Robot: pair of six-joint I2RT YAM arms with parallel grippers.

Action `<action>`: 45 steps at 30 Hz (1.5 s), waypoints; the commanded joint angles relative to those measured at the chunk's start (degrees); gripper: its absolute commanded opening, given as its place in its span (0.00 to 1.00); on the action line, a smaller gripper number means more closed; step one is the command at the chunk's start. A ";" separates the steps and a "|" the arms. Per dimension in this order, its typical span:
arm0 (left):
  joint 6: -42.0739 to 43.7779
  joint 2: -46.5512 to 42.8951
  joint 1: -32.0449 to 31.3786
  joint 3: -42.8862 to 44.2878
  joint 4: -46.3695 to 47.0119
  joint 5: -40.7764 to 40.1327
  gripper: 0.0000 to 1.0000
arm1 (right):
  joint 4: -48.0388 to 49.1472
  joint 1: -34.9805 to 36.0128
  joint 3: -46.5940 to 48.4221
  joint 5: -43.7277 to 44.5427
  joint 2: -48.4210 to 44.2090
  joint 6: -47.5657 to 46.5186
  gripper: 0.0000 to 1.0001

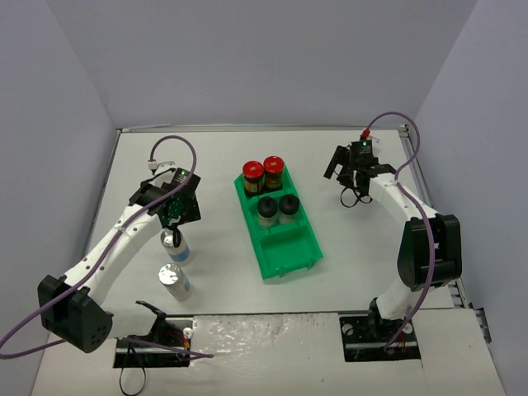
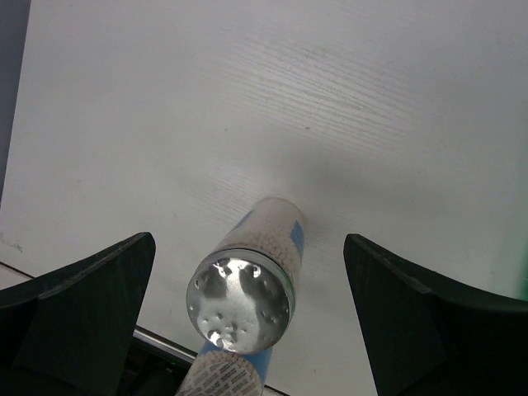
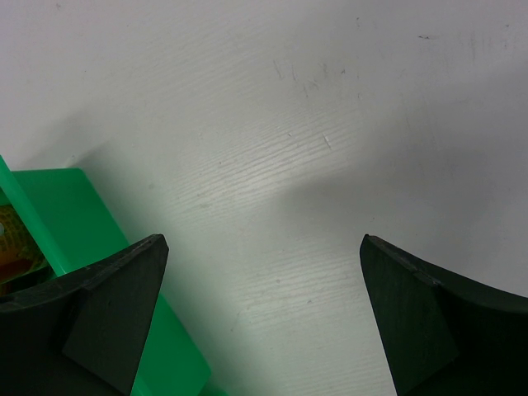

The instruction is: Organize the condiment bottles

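Observation:
Two red-capped dark jars (image 1: 263, 175) stand in the far compartment of the green bin (image 1: 285, 252). Two black-capped bottles (image 1: 278, 207) stand in its middle compartment. Two silver-capped bottles stand on the table at the left: one (image 1: 174, 245) under my left gripper (image 1: 172, 233), the other (image 1: 175, 281) nearer. In the left wrist view the first bottle's silver cap (image 2: 239, 301) sits between my open fingers (image 2: 82, 297), not touched; the second bottle (image 2: 227, 378) shows below it. My right gripper (image 1: 351, 183) is open and empty, right of the bin.
The bin's near compartment holds nothing. In the right wrist view the bin's edge (image 3: 74, 214) shows at the left over bare white table. Grey walls enclose the table on three sides.

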 commanded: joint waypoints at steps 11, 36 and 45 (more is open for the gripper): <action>-5.72 -4.95 1.30 -5.86 2.88 8.25 0.97 | 2.24 0.76 0.95 0.32 0.07 0.69 1.00; -7.98 -7.34 1.33 -9.67 2.84 10.99 0.57 | 2.27 1.42 0.67 0.91 0.57 0.93 1.00; -7.59 -6.76 1.38 -10.41 4.19 12.39 0.03 | 2.41 1.50 0.35 0.97 0.51 0.87 1.00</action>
